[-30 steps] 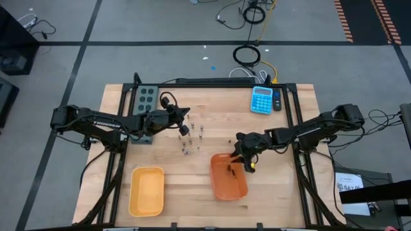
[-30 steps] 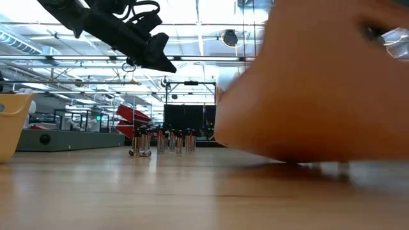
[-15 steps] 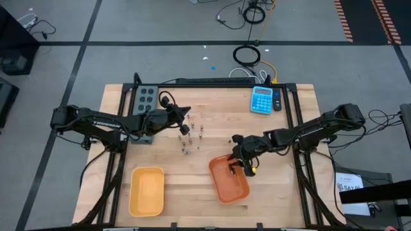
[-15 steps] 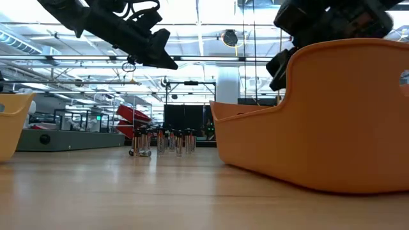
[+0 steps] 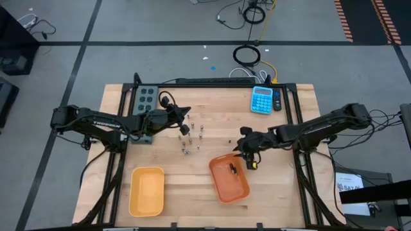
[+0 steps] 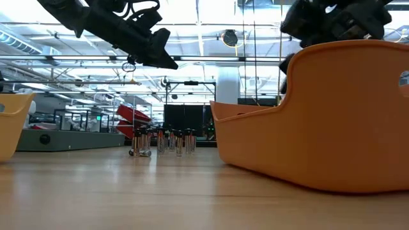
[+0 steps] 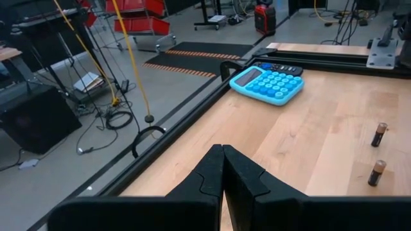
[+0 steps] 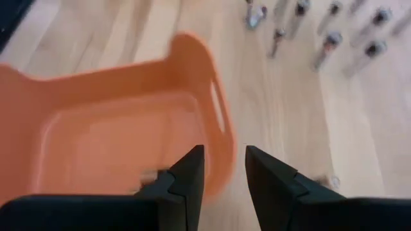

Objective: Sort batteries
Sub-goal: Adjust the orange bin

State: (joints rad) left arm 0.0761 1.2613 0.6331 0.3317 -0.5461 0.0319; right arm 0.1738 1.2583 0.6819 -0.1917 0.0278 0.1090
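Over orange tray's (image 5: 229, 185) far rim, toward table's (image 5: 282, 192) right side, right gripper (image 5: 247, 156) hangs, fingers apart, empty; two dark cells inside tray, small, hard to make out; low view: tray wall hides gripper's lower part; batteries (image 5: 191, 136) cluster upright mid-table, bare wood around them; left gripper (image 5: 185, 129) above cluster's left edge, fingers together; yellow tray (image 5: 146, 190) near front-left corner, cut off in low view.

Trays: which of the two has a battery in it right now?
The orange tray, on the right under the right gripper: two dark batteries lie in it. The yellow tray on the left holds nothing visible.
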